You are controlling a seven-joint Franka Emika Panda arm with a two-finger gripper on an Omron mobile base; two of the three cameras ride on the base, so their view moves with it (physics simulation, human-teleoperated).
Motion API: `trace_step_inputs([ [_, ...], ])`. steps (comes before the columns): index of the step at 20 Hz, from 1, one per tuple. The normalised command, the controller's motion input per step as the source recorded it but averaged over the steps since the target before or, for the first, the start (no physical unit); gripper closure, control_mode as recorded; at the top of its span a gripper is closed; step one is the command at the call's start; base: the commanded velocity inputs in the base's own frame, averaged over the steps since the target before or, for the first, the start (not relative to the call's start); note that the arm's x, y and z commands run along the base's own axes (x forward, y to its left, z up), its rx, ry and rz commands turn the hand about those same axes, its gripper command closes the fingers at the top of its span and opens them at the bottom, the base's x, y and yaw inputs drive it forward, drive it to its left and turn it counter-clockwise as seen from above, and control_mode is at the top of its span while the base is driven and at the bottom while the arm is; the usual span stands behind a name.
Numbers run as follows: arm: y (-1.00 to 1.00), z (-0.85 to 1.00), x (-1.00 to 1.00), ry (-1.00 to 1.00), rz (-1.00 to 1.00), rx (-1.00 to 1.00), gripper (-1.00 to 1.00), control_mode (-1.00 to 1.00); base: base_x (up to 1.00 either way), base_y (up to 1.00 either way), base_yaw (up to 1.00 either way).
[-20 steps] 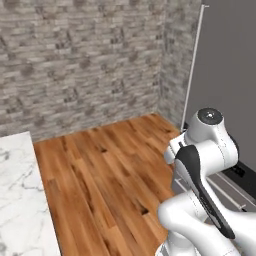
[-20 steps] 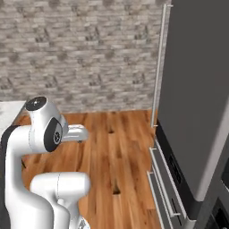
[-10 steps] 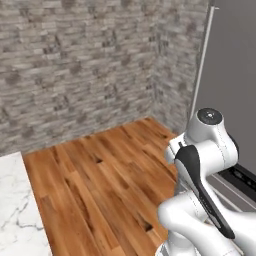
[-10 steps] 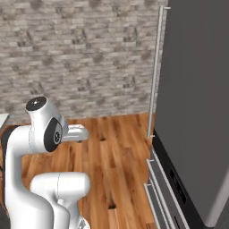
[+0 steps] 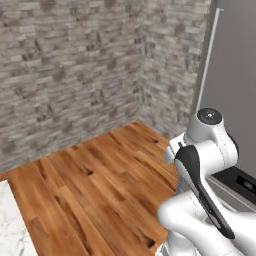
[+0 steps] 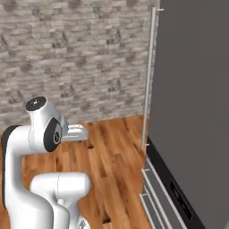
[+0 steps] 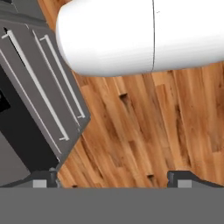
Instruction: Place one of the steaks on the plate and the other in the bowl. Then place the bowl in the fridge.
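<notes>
- The base has swung since a second ago: the marble counter [image 5: 9, 225] has slid almost out at the lower left
- The fridge [image 6: 192, 112] looms larger on the right, door shut
- The gripper [image 7: 111, 177] hangs wide open over the wooden floor [image 7: 144, 127], holding nothing

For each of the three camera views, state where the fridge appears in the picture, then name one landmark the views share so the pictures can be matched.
Left base view: the fridge fills the upper right, its thin vertical handle at its left edge.
Right base view: it takes up the right side, handle to its left.
Hand view: its bottom drawers lie at the left, tilted.
Shared landmark: the wooden floor that runs up to the fridge's foot.
</notes>
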Motion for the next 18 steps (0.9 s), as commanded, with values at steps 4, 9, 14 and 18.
trace_step_inputs([
  [4,0.0,0.0,0.0,0.0,0.0,0.0,-1.0,1.0,0.61,0.07,-0.27],
  [9,0.0,0.0,0.0,0.0,0.0,0.0,-1.0,1.0,0.62,0.16,-0.29],
  [14,0.0,0.0,0.0,0.0,0.0,0.0,-1.0,1.0,0.65,0.32,-0.29],
  [18,0.0,0.0,0.0,0.0,0.0,0.0,-1.0,1.0,0.67,0.36,-0.27],
])
